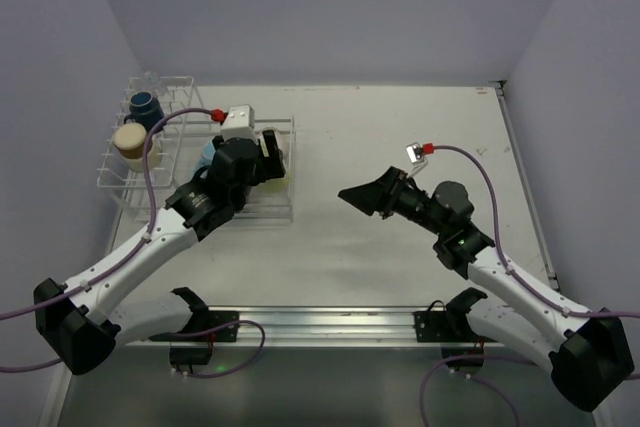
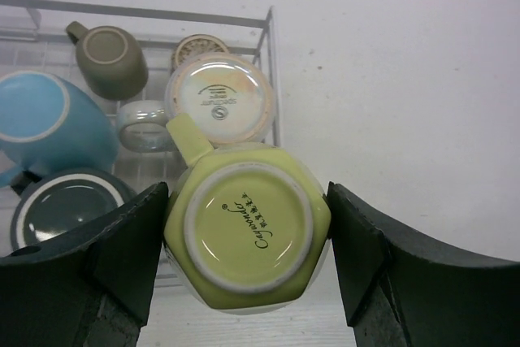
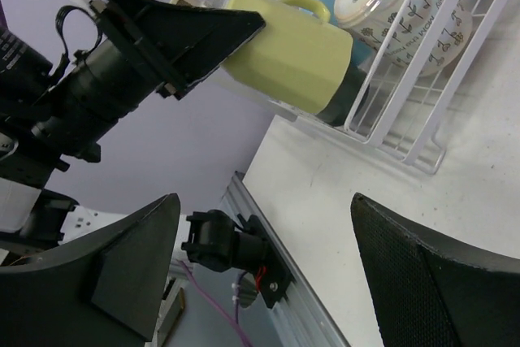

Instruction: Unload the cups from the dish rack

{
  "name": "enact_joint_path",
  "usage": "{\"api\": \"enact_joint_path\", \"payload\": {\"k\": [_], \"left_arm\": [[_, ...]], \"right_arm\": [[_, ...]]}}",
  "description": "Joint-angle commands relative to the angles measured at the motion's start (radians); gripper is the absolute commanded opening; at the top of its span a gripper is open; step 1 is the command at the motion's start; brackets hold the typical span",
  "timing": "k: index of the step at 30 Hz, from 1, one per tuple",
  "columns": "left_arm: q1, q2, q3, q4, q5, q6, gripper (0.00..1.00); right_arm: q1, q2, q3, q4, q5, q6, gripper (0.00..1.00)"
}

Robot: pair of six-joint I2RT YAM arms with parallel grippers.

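Left end effector (image 2: pixel 246 210) pinching one yellow-green cup (image 2: pixel 244 237), upside down at rack (image 2: pixel 270 62) basket edge. Five more cups in basket, two on prongs: navy (image 1: pixel 146 105), cream (image 1: pixel 130 142). Right end effector (image 3: pixel 266 225) spread, empty, above surface (image 1: pixel 400 127).

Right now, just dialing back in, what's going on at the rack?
The left pincer is shut on the yellow-green cup, its base facing the wrist, at the edge of the dish rack basket. The light blue cup, dark green cup and grey-brown cup sit in the basket beside it. The right pincer hangs open and empty above the table, facing the rack.
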Motion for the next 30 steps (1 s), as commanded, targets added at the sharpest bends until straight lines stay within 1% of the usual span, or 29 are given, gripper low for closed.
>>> {"api": "enact_joint_path", "payload": {"k": [1, 3, 4, 8, 10, 14, 16, 18, 19, 20, 23, 24, 26, 28, 30], "left_arm": [[0.001, -0.092, 0.039, 0.162, 0.171, -0.081, 0.01], [0.003, -0.125, 0.013, 0.217, 0.240, -0.139, 0.01], [0.003, -0.136, -0.007, 0.266, 0.297, -0.159, 0.01], [0.003, -0.181, -0.050, 0.369, 0.398, -0.266, 0.00], [0.003, -0.190, -0.070, 0.428, 0.452, -0.295, 0.00], [0.003, -0.184, -0.104, 0.491, 0.513, -0.349, 0.00], [0.001, -0.181, -0.130, 0.543, 0.545, -0.374, 0.00], [0.001, -0.178, -0.151, 0.584, 0.575, -0.404, 0.00], [0.001, -0.175, -0.156, 0.618, 0.595, -0.414, 0.00], [0.000, -0.168, -0.162, 0.633, 0.607, -0.430, 0.00], [0.000, -0.161, -0.191, 0.693, 0.636, -0.463, 0.00], [-0.002, -0.159, -0.200, 0.713, 0.642, -0.466, 0.00], [-0.014, -0.156, -0.217, 0.747, 0.644, -0.472, 0.04], [-0.031, -0.153, -0.225, 0.765, 0.645, -0.472, 0.06], [-0.040, -0.150, -0.233, 0.770, 0.642, -0.470, 0.12]], "right_arm": [[0.020, 0.019, 0.029, 0.133, 0.072, 0.039, 0.88], [0.031, 0.031, 0.009, 0.175, 0.092, 0.068, 0.88], [0.031, 0.032, 0.002, 0.201, 0.108, 0.079, 0.88], [0.040, 0.028, -0.038, 0.256, 0.149, 0.128, 0.88], [0.040, 0.034, -0.031, 0.262, 0.142, 0.131, 0.85], [0.053, 0.065, 0.015, 0.314, 0.047, 0.131, 0.81], [0.066, 0.088, 0.043, 0.322, 0.028, 0.131, 0.81], [0.079, 0.101, 0.049, 0.344, 0.023, 0.140, 0.77], [0.082, 0.112, 0.049, 0.386, 0.023, 0.146, 0.75], [0.085, 0.117, 0.045, 0.412, 0.022, 0.160, 0.69], [0.088, 0.137, 0.048, 0.494, 0.017, 0.180, 0.59], [0.090, 0.144, 0.051, 0.511, 0.017, 0.182, 0.51], [0.091, 0.172, 0.065, 0.554, 0.017, 0.186, 0.49], [0.091, 0.200, 0.075, 0.619, 0.014, 0.194, 0.49], [0.091, 0.250, 0.080, 0.690, -0.004, 0.225, 0.49]]}}
